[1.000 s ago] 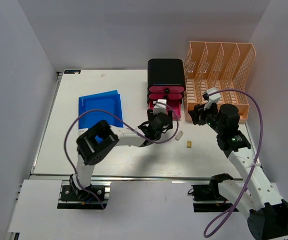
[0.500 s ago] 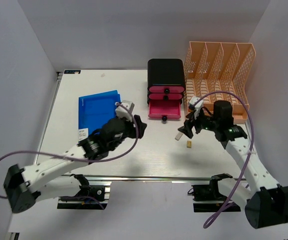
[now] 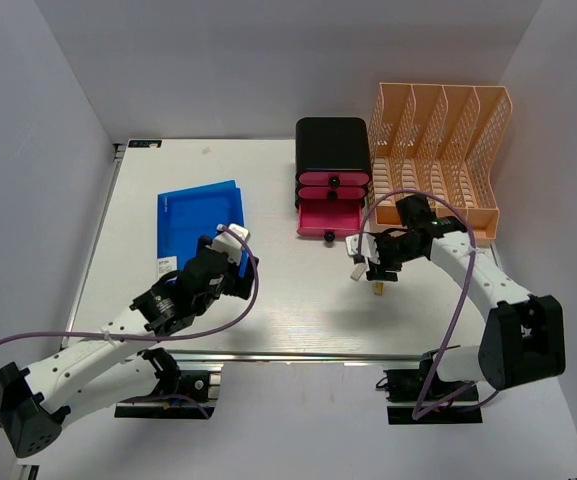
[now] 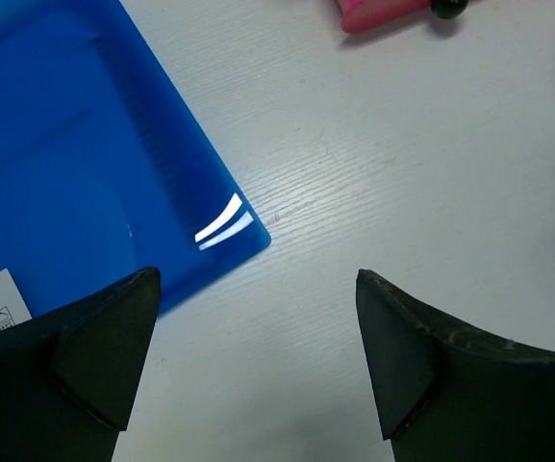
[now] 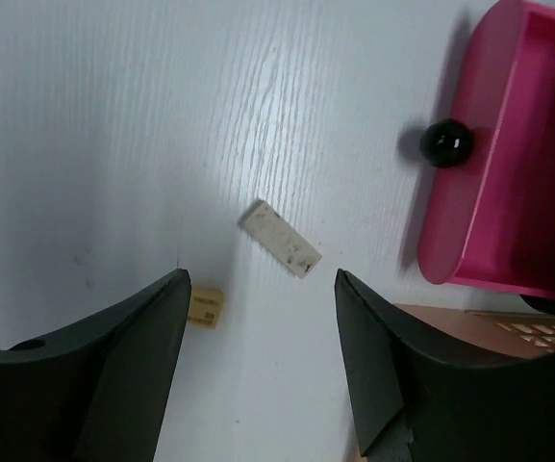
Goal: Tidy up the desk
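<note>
The desk (image 3: 288, 315) is a wide white tabletop. My left gripper (image 3: 242, 268) hangs open over the near right corner of the blue folders (image 3: 196, 215); in the left wrist view that corner (image 4: 239, 226) lies just ahead of the empty left gripper (image 4: 258, 289). My right gripper (image 3: 372, 270) stands open and empty above a white eraser (image 5: 279, 238) and a small yellow eraser (image 5: 203, 306), which sits beside its left finger. In the right wrist view the right gripper (image 5: 261, 281) is just short of the white eraser. The pink bottom drawer (image 5: 493, 173) stands pulled out.
A black drawer unit (image 3: 333, 150) with pink drawers stands at the back centre. To its right is the peach lattice file rack (image 3: 438, 150). A metal rail (image 3: 268, 352) runs along the desk's near edge. Grey walls close in on both sides.
My left arm has pulled back from the drawers to the folders' near corner. My right gripper has swung left and down from the file rack to hover over the two erasers.
</note>
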Tool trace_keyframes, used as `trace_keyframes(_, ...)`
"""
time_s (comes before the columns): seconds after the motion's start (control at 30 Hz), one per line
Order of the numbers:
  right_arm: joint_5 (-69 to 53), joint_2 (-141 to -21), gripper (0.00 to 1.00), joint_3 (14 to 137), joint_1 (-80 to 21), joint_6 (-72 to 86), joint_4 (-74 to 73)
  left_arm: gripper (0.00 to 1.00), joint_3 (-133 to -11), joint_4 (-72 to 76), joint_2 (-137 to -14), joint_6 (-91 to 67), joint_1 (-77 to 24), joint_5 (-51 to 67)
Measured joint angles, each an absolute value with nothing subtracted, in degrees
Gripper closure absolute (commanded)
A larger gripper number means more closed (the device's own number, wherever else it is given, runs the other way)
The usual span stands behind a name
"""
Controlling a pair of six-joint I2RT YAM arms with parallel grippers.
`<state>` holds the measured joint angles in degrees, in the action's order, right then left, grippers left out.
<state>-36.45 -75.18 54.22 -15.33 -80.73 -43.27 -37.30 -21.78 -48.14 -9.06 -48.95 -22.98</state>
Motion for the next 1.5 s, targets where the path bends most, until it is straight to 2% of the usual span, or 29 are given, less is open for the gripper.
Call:
trace_keyframes(0.37,-21.5,-86.5,0.42,55.1,-18.5,-93.7,-41.4,0.08,-37.0,-22.1,-45.9,-7.0,-47.8,-21.6)
trace_keyframes(0.53,-19.0,-93.3,0.45,58.5,-20.0,-95.7,-41.3,0.08,-37.0,-22.3,-45.9,-6.7,-47.7,-21.7)
trace_keyframes(1.0,-14.2,-99.2,0.48,61.1,-25.7,-98.4,-40.6,0.08,-36.9,-22.3,-45.9,-6.4,-47.3,-21.7)
trace_keyframes(1.1,-13.5,-99.5,0.57,61.3,-26.5,-98.2,-40.7,0.08,-36.9,-22.3,-45.6,-6.3,-47.3,-21.8)
trace_keyframes(1.17,-13.3,-99.9,0.74,61.8,-27.0,-97.7,-40.7,0.08,-36.9,-22.3,-45.5,-6.2,-47.3,-21.8)
trace_keyframes(1.2,-13.3,-100.2,0.89,62.0,-27.2,-97.5,-40.7,0.08,-36.9,-22.3,-45.4,-6.2,-47.3,-21.8)
trace_keyframes(1.27,-13.2,-100.7,0.98,63.3,-27.2,-96.5,-41.3,0.08,-36.9,-22.3,-45.4,-6.2,-47.3,-21.8)
trace_keyframes(1.5,-16.3,-99.6,1.00,64.8,-27.3,-90.3,-43.0,0.08,-36.6,-22.2,-44.5,-6.1,-47.3,-21.8)
